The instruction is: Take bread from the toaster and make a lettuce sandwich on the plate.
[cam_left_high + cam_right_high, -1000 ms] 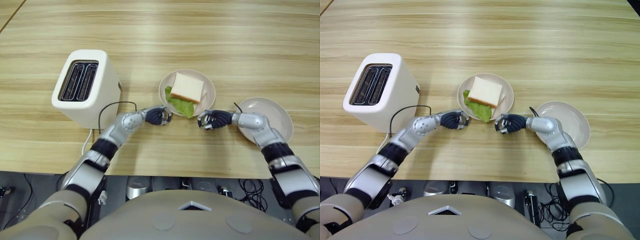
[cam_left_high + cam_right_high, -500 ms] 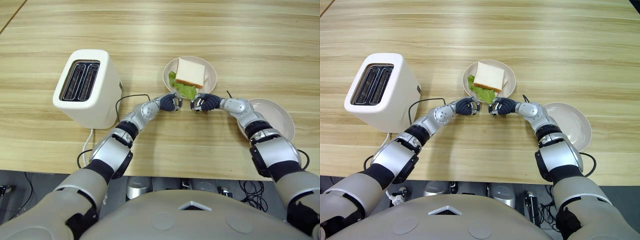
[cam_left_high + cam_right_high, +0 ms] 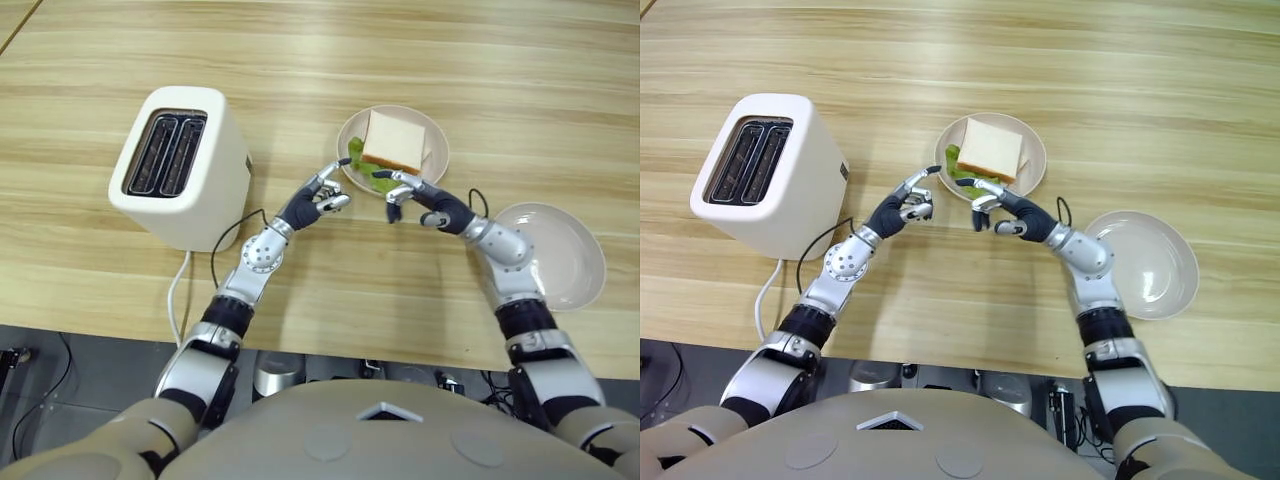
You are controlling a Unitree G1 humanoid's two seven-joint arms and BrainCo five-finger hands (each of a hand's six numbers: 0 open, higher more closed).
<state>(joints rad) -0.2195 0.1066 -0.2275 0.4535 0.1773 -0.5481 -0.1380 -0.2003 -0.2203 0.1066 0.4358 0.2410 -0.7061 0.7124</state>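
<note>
By plate [image 3: 439, 160], L robot hand [image 3: 312, 200], R robot hand [image 3: 426, 201] open, empty; toaster [image 3: 178, 160], cord [image 3: 214, 257] left

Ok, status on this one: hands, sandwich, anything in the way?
Left hand open, right hand open, both at near rim of plate. Bread over lettuce on the plate. Nothing between hands and plate.

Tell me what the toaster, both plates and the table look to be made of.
Toaster: cream shell with a matte, even look, likely plastic, possibly painted metal. Sandwich plate and empty plate: beige, smooth, with soft sheen on the rims; ceramic or melamine, cannot tell. Table: pale wood grain in long planks, satin; solid wood or laminate.
</note>
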